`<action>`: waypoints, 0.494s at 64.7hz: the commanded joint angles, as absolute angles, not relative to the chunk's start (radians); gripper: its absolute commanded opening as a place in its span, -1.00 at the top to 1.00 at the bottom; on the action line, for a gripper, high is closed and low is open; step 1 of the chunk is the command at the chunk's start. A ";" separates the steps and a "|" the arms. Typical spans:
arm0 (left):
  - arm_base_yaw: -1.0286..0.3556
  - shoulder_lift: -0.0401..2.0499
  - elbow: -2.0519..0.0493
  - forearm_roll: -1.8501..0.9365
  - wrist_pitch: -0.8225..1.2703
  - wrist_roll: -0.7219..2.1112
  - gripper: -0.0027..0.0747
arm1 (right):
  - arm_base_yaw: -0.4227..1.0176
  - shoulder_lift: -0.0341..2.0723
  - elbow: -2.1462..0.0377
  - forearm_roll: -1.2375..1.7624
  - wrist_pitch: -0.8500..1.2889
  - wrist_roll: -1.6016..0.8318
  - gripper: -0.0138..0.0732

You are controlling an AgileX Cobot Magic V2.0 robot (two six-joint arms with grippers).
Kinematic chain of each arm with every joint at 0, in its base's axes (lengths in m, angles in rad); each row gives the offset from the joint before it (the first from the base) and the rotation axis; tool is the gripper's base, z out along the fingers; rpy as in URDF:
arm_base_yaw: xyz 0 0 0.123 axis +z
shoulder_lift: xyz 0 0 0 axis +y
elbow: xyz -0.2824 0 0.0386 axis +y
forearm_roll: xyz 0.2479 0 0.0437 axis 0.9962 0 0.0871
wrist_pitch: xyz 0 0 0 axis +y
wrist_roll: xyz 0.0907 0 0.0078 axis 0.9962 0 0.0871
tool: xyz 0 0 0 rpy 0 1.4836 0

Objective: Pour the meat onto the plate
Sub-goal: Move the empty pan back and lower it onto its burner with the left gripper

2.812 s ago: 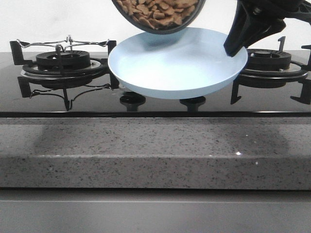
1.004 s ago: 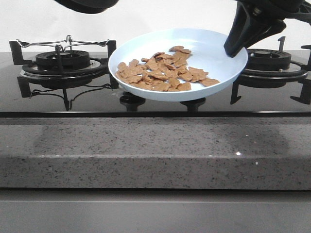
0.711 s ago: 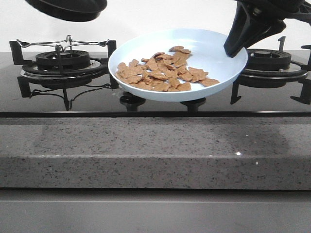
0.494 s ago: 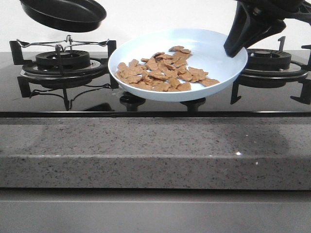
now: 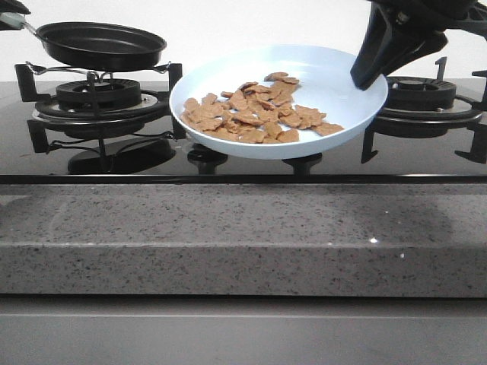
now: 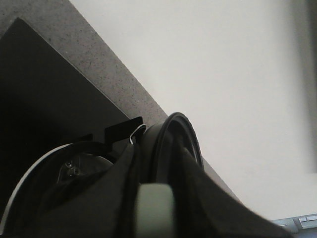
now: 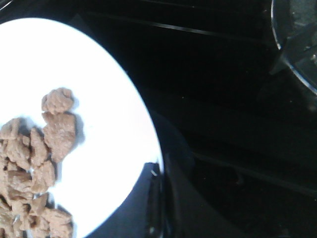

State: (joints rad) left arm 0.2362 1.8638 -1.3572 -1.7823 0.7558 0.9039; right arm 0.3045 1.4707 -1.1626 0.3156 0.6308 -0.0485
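Over the stovetop (image 5: pixel 228 163), right jaws (image 5: pixel 370 70) clamp the plate (image 5: pixel 327 72) of meat (image 5: pixel 255 115), tilted forward; left jaws hold the frying pan.

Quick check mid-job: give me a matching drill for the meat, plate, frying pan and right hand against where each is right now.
Things:
1. meat
2. plate
3. frying pan
4. right hand

Places:
A. over the left burner, empty
B. clamped on the plate's right rim
C. spread on the plate
D. held tilted above the stove between the burners

Pairs: 1-C, 2-D, 3-A, 4-B
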 commanded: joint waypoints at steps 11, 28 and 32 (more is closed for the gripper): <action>0.260 1.817 -1.390 -1.786 0.791 0.891 0.67 | 0.301 1.439 -1.191 0.335 0.577 -0.056 0.82; 0.263 1.817 -1.390 -1.734 0.867 0.876 -0.11 | 0.301 1.439 -1.191 0.335 0.577 -0.056 0.82; 0.265 1.817 -1.390 -1.725 0.883 0.876 -0.16 | 0.301 1.439 -1.191 0.335 0.577 -0.056 0.82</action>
